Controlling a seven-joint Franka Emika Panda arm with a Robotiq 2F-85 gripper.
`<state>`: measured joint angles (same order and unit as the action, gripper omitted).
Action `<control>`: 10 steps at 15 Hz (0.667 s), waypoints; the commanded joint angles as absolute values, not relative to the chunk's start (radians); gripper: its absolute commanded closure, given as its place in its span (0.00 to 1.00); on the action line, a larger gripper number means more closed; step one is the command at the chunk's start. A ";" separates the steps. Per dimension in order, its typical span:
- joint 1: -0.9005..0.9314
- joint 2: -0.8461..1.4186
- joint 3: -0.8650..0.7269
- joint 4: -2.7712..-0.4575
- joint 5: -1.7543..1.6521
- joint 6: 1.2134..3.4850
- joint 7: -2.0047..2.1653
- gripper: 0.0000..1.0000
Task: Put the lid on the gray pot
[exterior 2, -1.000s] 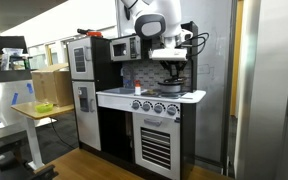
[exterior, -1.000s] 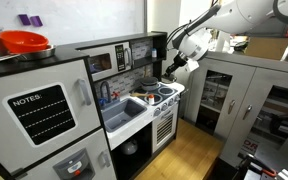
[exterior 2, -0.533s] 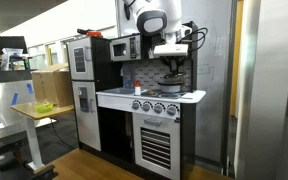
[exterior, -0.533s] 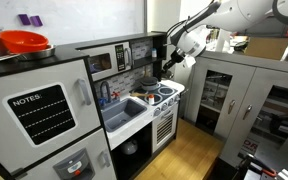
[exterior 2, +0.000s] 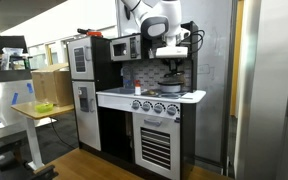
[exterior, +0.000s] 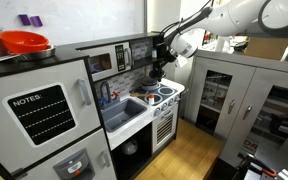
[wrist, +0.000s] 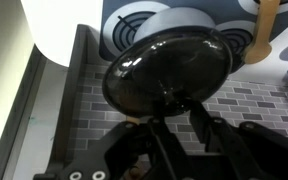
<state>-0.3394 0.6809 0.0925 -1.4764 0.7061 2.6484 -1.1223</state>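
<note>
My gripper (wrist: pixel 172 112) is shut on the knob of a dark glass lid (wrist: pixel 169 68), which fills the middle of the wrist view. Behind the lid's far edge a gray rim shows, the gray pot (wrist: pixel 189 14), standing on the toy stove. In both exterior views the gripper (exterior: pixel 160 62) (exterior 2: pixel 172 60) holds the lid (exterior 2: pixel 172 68) a little above the pot (exterior 2: pixel 171 87) at the back of the stovetop. The lid hides most of the pot in the wrist view.
The toy kitchen has a stove with spiral burners (wrist: pixel 134 28), a sink basin (exterior: pixel 124 110), a microwave (exterior: pixel 109 60) and a brick-pattern back wall (wrist: pixel 94 105). A red-orange bowl (exterior: pixel 24 42) sits on top of the toy fridge. A wooden utensil (wrist: pixel 264 30) stands at the right.
The gripper has carried the lid a little up and toward the kitchen's back wall, over the stove. Its hold on the lid is unchanged.
</note>
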 commanded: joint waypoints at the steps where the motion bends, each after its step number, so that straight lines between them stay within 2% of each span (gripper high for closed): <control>1: -0.360 0.752 0.140 -1.356 0.672 2.587 -1.119 0.92; 10: -0.339 0.841 0.159 -1.266 0.631 2.543 -1.064 0.92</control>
<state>-0.3370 0.8066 0.1591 -1.3168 0.6686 2.5605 -1.1095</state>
